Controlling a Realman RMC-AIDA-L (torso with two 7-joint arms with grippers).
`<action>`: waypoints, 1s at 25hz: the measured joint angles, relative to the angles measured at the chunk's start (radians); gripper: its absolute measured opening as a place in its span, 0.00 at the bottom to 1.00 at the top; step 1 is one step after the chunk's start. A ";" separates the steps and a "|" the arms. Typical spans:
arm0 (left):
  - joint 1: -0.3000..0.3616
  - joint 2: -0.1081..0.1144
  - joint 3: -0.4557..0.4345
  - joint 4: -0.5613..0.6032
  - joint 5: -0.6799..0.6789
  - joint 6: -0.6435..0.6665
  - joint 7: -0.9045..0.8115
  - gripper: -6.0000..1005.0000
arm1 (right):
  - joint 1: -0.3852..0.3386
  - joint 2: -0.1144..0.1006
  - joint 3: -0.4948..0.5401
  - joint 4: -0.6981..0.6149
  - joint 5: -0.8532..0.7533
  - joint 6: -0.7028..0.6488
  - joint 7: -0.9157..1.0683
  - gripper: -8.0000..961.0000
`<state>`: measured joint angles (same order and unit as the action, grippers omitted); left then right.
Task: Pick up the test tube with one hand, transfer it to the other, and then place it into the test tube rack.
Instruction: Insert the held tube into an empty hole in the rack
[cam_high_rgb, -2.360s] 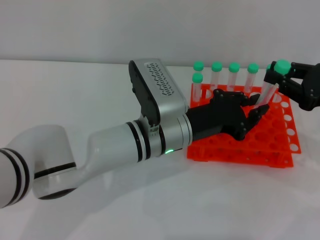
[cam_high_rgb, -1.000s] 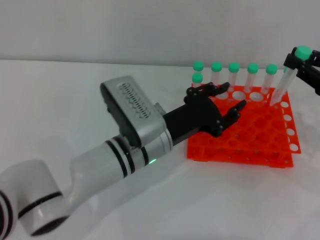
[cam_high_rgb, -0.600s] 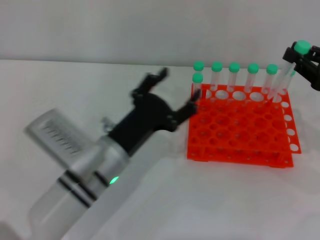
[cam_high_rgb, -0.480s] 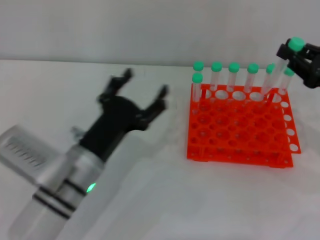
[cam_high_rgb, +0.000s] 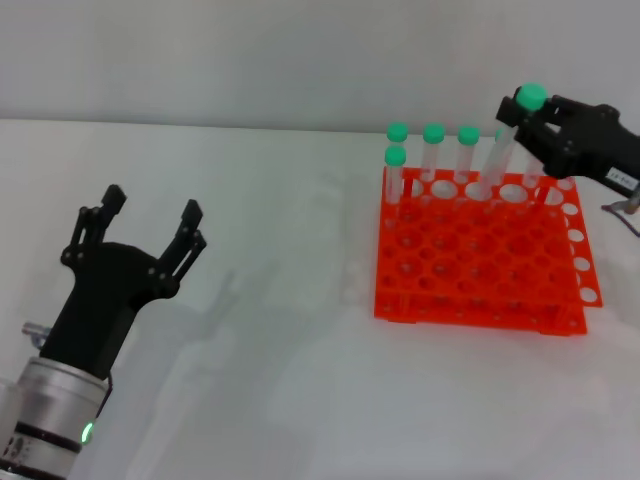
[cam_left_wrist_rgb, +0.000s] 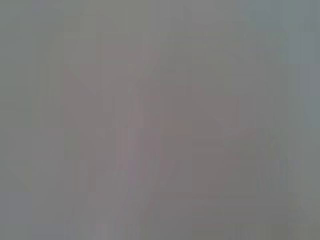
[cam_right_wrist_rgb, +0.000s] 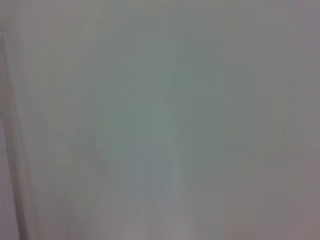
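The test tube (cam_high_rgb: 499, 152), clear with a green cap, is held near its top by my right gripper (cam_high_rgb: 537, 112) at the upper right. It slants down and to the left, with its lower end at the back row of the orange test tube rack (cam_high_rgb: 470, 302). I cannot tell whether its tip is inside a hole. My left gripper (cam_high_rgb: 148, 212), with the green light on its wrist, is open and empty above the white table at the lower left, well clear of the rack. Both wrist views show only a blank grey field.
Several other green-capped tubes (cam_high_rgb: 433, 148) stand upright in the rack's back rows, at the left and behind the held tube. A white table (cam_high_rgb: 300, 380) lies under everything, and a pale wall runs along the back.
My left arm has pulled back from over the rack to the lower left, its fingers open. My right gripper has carried the tube leftward, above the rack's back row.
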<state>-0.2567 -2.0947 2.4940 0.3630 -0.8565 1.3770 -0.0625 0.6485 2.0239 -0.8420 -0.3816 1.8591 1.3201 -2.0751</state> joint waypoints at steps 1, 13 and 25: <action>0.001 0.000 0.000 -0.001 -0.003 -0.001 0.000 0.89 | 0.011 0.000 0.000 0.016 0.000 -0.003 -0.012 0.24; 0.012 -0.001 0.001 -0.028 -0.027 -0.019 -0.033 0.89 | 0.161 0.004 0.001 0.185 0.001 -0.100 -0.149 0.24; 0.015 -0.002 -0.001 -0.039 -0.030 -0.023 -0.040 0.89 | 0.247 0.004 0.002 0.287 0.036 -0.209 -0.262 0.25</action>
<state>-0.2419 -2.0970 2.4934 0.3236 -0.8865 1.3542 -0.1026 0.8954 2.0278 -0.8404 -0.0943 1.8953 1.1108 -2.3368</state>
